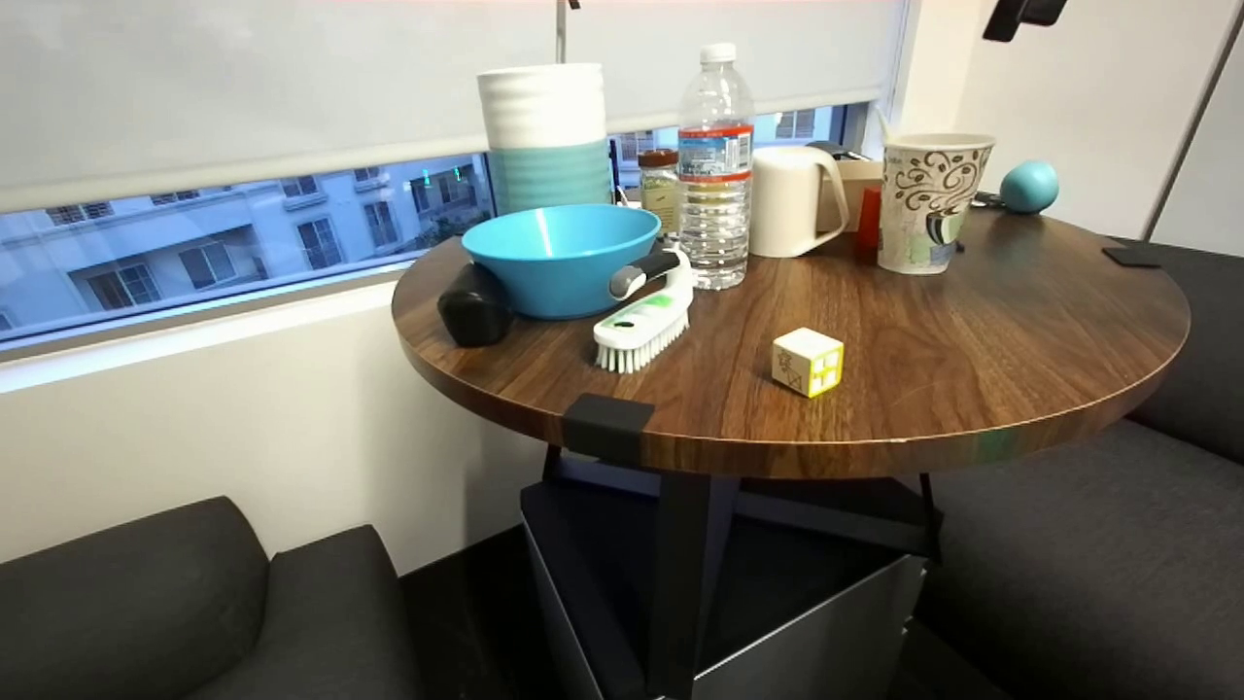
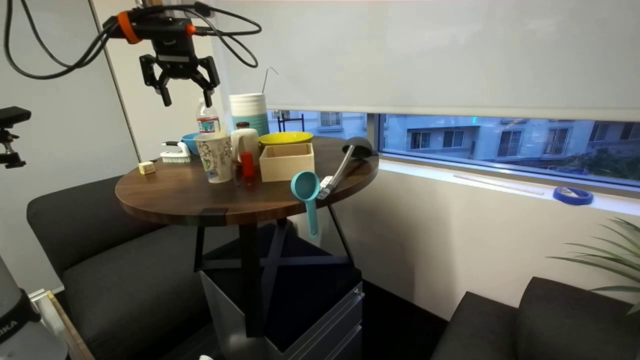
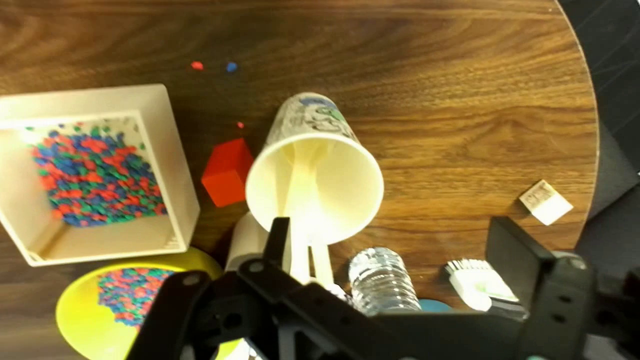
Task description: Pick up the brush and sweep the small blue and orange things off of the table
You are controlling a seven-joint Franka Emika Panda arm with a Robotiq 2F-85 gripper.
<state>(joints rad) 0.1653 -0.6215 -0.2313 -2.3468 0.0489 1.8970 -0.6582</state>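
The brush (image 1: 643,319) is whitish with a grey and black handle end. It lies bristles down on the round dark brown table (image 1: 933,340), its handle toward the blue bowl (image 1: 559,258); it also shows in an exterior view (image 2: 176,155). My gripper (image 2: 187,99) is open and empty, high above the table. In the wrist view the brush (image 3: 482,284) is far below, beside the right finger of the gripper (image 3: 387,225), its handle end partly hidden. A small blue piece (image 3: 231,67) and orange-red pieces (image 3: 197,65) lie on the table near the paper cup.
The paper cup (image 3: 315,185), water bottle (image 1: 717,175), white mug (image 1: 792,199) and red block (image 3: 227,172) stand close together. A square box (image 3: 180,200) and yellow bowl (image 3: 80,320) hold coloured pieces. A pale block (image 1: 808,362) sits near the edge; a teal scoop (image 2: 305,186) overhangs it.
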